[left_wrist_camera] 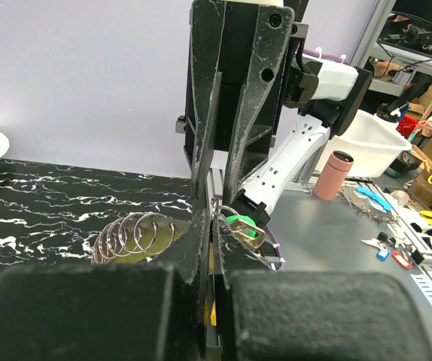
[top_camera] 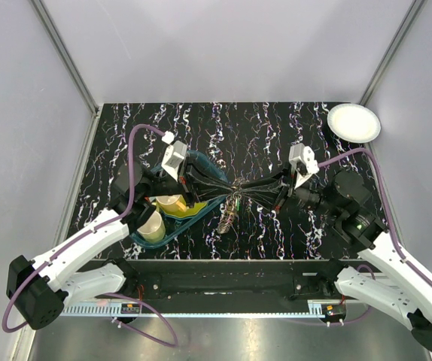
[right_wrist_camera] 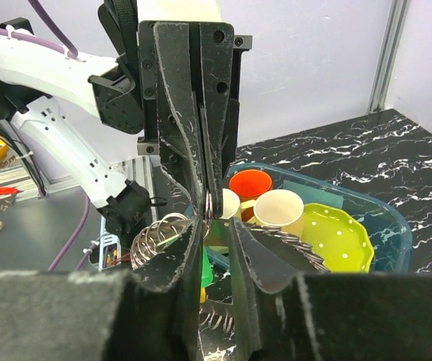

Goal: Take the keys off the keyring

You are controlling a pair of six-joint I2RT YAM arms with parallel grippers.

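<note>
Left gripper (left_wrist_camera: 210, 226): pressed together, pinching a thin loop of the keyring (top_camera: 229, 214).
Right gripper (right_wrist_camera: 216, 227): jaws a little apart at the same loop; I cannot tell whether they grip it.
Keyring place: centre of the table (top_camera: 269, 135), where both claws meet tip to tip, its coils drooping toward 6 o'clock.
Green tag (left_wrist_camera: 238, 224): just beside the pinch.
Teal tray (right_wrist_camera: 385, 212): at 9 o'clock of the keyring, holding cups (right_wrist_camera: 280, 210) and a dotted yellow-green bowl (right_wrist_camera: 336, 237).
White plate (top_camera: 354, 122): at 2 o'clock, in the far corner.

Black white-veined table (top_camera: 276, 128), white plate (top_camera: 354, 122) at its far right corner, teal tray (top_camera: 201, 159) left of centre.
</note>
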